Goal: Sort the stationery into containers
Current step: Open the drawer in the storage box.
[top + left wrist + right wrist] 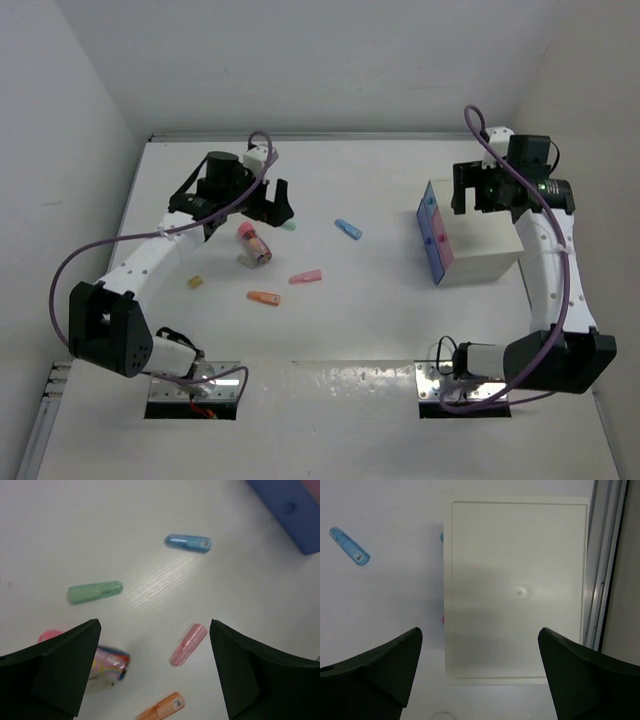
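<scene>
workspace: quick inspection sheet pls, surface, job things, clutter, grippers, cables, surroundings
surface: white table, no spills seen
job's things: blue piece, mint green piece, pink piece, orange piece, yellow piece and pink-red cylinder lie loose on the table; blue drawer and pink drawer look shut in the white cabinet
clutter: nothing seen
grippers: left gripper open above the pieces, holding nothing; right gripper open above the cabinet, holding nothing
cables: left purple cable and right purple cable loop along the arms
surroundings: white walls on three sides
</scene>
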Available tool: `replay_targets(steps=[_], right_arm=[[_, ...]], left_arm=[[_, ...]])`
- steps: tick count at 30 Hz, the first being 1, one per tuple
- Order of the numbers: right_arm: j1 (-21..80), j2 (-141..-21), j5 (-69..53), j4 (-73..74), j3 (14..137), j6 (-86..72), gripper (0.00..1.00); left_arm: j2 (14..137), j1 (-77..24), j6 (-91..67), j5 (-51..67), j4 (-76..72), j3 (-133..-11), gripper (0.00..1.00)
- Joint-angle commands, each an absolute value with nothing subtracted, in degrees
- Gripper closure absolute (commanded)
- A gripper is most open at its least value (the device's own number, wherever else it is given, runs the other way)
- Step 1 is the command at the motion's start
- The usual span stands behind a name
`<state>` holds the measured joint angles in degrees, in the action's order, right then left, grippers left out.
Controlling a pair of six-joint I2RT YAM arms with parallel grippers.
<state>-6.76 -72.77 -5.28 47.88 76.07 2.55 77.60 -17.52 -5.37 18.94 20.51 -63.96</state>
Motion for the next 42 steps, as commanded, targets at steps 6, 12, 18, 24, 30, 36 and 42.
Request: replay_targets(steps=[6,12,18,24,30,36,42], right_arm=[[-6.86,-81.55,-1.32,48.69,85.68,1.5,0.09],[-6.68,-86.13,-1.05,48.43,87.54,0.44,0.17],[-6.24,-88.06,-0.44,46.77,85.7,0.44,0.3],[-6.24,-90.17,-1.93,45.0,84.29,-1.84,0.45],[-6.24,-92.02,-5.8,46.76,85.17,-2.2,0.45],[-5.98,-93.86,-9.67,47.81,86.57,-3.6,0.45],[-5.8,-95.54,-10.11,47.81,86.92,-4.04,0.48]], left_arm=[[92.27,-20.38,-20.8,44.37,-4.28,-71.18,0.16],[104.48,-24.87,-44.08,49.13,-30.62,-70.84,0.33],[110.21,-30.31,-50.97,45.79,-39.72,-74.79,0.39],[119.34,-34.54,-61.95,41.93,-50.87,-80.68,0.35],[127.17,-37.44,-67.76,37.62,-56.68,-85.86,0.32],[134.11,-38.49,-70.49,34.37,-57.92,-92.01,0.32],[140.62,-39.55,-71.89,31.29,-55.9,-99.12,0.43]])
